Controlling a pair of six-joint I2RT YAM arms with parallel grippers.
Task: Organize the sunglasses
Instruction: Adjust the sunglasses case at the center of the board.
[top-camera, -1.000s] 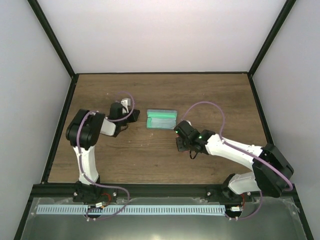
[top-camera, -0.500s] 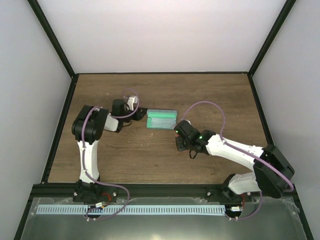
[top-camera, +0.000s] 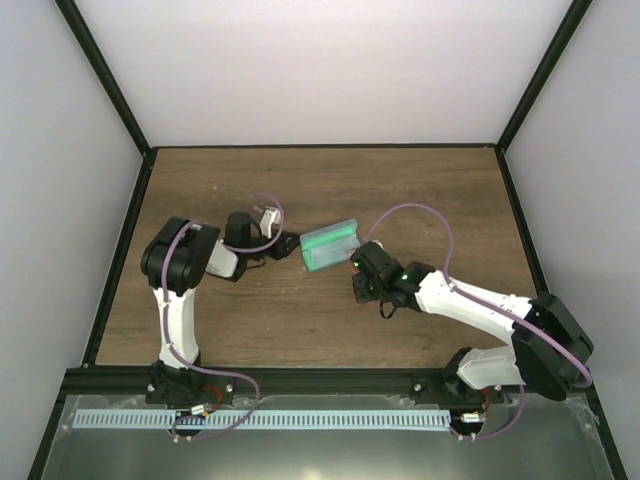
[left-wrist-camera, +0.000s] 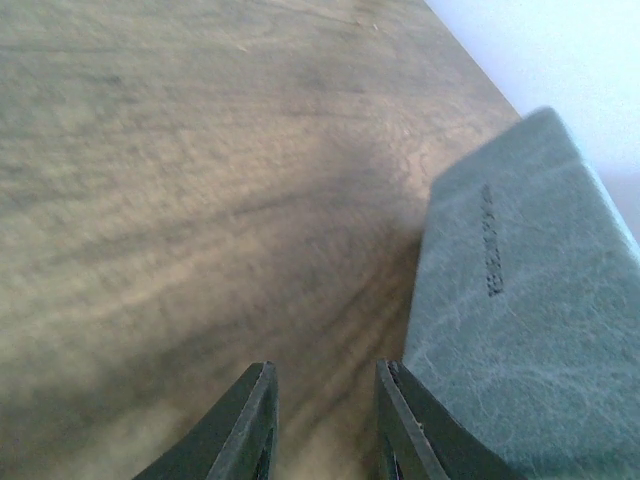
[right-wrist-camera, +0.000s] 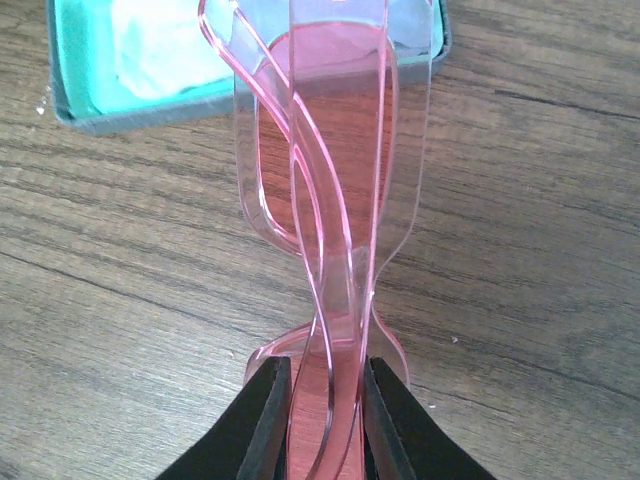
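– Shifted item: case (top-camera: 330, 245), open, green inside, now skewed. The left gripper (left-wrist-camera: 323, 375) rests against its side, fingers slightly apart, empty.
– And the sunglasses (right-wrist-camera: 335, 150)?
– Pinched in the right gripper (right-wrist-camera: 325, 370), just short of the case. Not yet stowed. Remaining, I'd say: lower in, shut.

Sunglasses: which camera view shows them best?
Right wrist: the pink translucent sunglasses fill the view, pinched between the right fingers. Top external all but hides them beneath the right arm. Left wrist shows only the case and the table.
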